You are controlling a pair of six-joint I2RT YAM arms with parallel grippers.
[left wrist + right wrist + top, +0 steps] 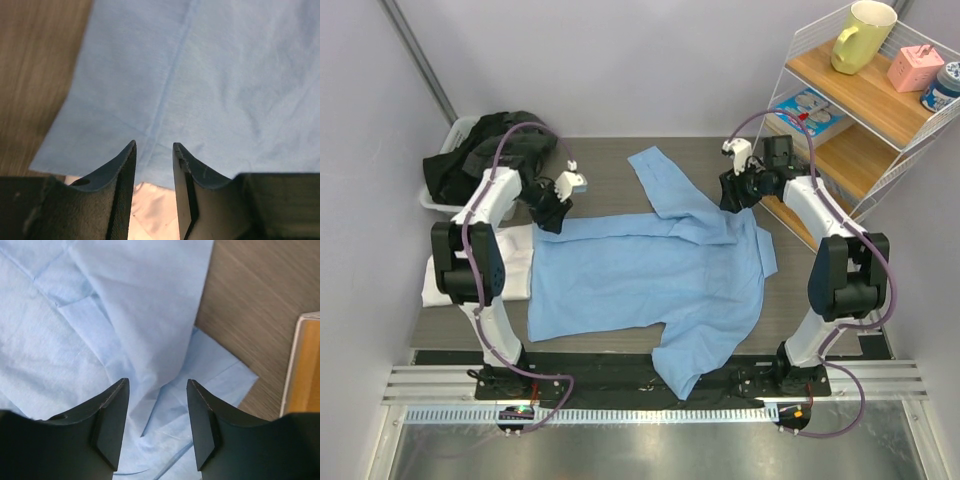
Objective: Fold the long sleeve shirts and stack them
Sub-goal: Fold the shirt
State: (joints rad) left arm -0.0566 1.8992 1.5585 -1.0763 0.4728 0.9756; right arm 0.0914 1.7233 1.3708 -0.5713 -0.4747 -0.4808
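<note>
Light blue collared cloth shirt (650, 275) lies spread on the brown wooden table (610, 165), beside a white shirt (518, 268); the left gripper (552, 216) and right gripper (733, 197), both spread and empty, sit at its far edge, so folding likely begins once they pinch the cloth.

Even bright overhead light, soft shadows; wrist views slightly blurred nr edges.

Matt light blue shirt (650, 270) of woven cloth with stitched seams, white shirt (518, 265) of smooth cloth at the counter's left edge, matt grey-brown wood-grain counter (610, 165), dull black left gripper fingers (117, 195), glossy yellow mug (860, 38) on a wooden shelf (865, 92)
</note>
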